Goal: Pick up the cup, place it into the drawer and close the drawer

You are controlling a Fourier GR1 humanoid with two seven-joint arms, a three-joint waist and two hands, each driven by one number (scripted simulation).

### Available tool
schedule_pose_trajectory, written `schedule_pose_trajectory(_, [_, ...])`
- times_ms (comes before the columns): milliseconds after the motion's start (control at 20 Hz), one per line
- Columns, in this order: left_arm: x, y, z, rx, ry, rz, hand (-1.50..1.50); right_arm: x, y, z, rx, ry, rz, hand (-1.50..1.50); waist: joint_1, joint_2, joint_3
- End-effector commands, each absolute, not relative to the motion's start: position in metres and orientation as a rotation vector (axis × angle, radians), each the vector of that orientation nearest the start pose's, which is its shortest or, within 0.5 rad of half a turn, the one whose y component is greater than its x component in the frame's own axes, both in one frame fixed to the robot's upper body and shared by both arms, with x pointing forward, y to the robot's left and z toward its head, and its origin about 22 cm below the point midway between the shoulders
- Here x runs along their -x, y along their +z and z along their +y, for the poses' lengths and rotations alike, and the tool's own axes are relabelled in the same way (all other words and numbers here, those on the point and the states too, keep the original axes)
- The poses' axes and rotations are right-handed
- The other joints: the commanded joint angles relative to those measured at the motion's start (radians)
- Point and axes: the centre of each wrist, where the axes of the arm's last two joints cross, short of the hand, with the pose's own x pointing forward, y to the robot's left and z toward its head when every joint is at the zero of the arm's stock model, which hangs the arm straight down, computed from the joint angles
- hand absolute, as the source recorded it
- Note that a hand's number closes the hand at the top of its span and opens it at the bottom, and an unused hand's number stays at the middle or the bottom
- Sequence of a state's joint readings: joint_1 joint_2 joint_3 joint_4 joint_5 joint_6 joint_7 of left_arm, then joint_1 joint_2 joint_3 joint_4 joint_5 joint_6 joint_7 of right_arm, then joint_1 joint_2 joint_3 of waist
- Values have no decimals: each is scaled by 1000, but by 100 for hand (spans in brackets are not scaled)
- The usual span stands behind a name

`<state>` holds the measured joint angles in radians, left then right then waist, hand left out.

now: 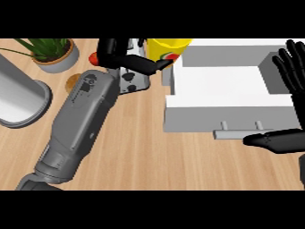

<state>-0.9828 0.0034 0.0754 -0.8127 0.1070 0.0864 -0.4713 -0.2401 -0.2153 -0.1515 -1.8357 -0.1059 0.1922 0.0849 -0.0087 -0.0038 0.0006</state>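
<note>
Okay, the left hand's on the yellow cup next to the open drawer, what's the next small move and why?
Probably carry the yellow cup rightward over the open drawer: the left hand already curls round it just left of the drawer's wall, and the right hand rests open at the right edge.

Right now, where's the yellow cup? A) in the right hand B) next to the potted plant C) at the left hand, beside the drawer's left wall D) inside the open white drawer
C: the yellow cup is at the left hand, just outside the white drawer's left wall; the drawer is open.
</note>
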Motion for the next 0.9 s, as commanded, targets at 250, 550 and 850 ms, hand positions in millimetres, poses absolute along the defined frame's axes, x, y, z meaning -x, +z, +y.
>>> schedule_pose_trajectory(250, [-439, 185, 38, 110, -193, -2008, 150, -279, 149, -275, -33, 265, -1999, -150, -39, 12, 0])
schedule_pose_trajectory(550, [-445, 173, 26, -4, -268, -1884, 150, -288, 146, -268, -58, 303, -2003, -150, -75, 22, 1])
schedule_pose_trajectory(850, [-446, 143, 35, -3, -395, -1758, 150, -292, 150, -256, -113, 342, -2040, -150, -142, 43, 3])
